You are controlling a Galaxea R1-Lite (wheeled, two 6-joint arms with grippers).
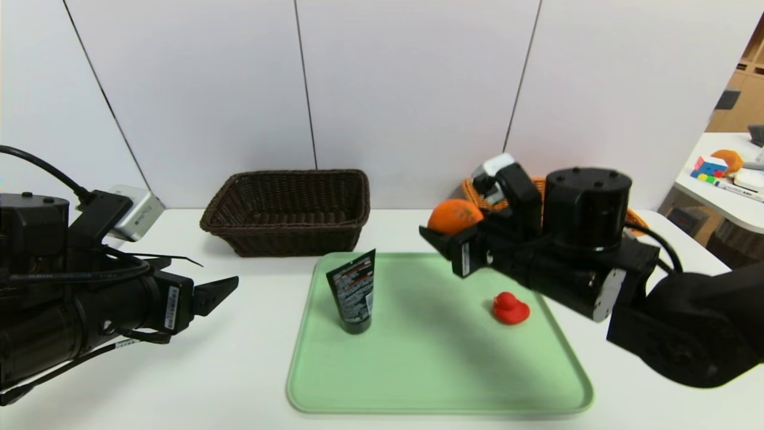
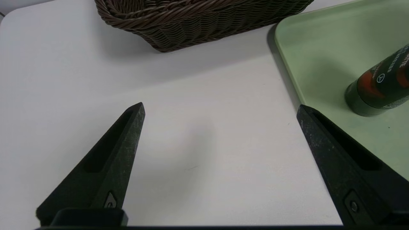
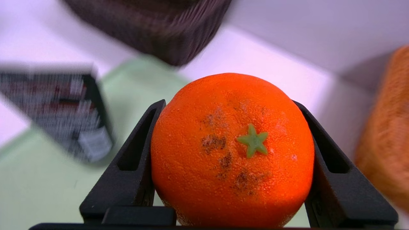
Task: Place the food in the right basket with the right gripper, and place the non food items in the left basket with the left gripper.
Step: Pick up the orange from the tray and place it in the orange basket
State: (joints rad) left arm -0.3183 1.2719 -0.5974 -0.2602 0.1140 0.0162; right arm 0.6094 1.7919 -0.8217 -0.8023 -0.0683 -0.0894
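A smooth white table stands before pale wall panels with thin dark seams. At its far side, left of centre, sits a dark brown woven rectangular basket. At the far right is an orange woven basket, largely hidden behind the right arm, so its contents are hard to make out.

A light green rectangular tray lies on the near, middle part of the table. On the tray's left side a black tapered squeeze tube with printed text stands on its cap, leaning slightly; on the right side rests a small red rubber-like duck figure.

The right hand is clenched around a round orange fruit with a small green star-shaped stem mark, one finger on each side, holding it above the far part of the tray, between the two baskets. The left hand is released, its fingers spread wide with nothing between them, over the table left of the tray and nearer than the brown basket.
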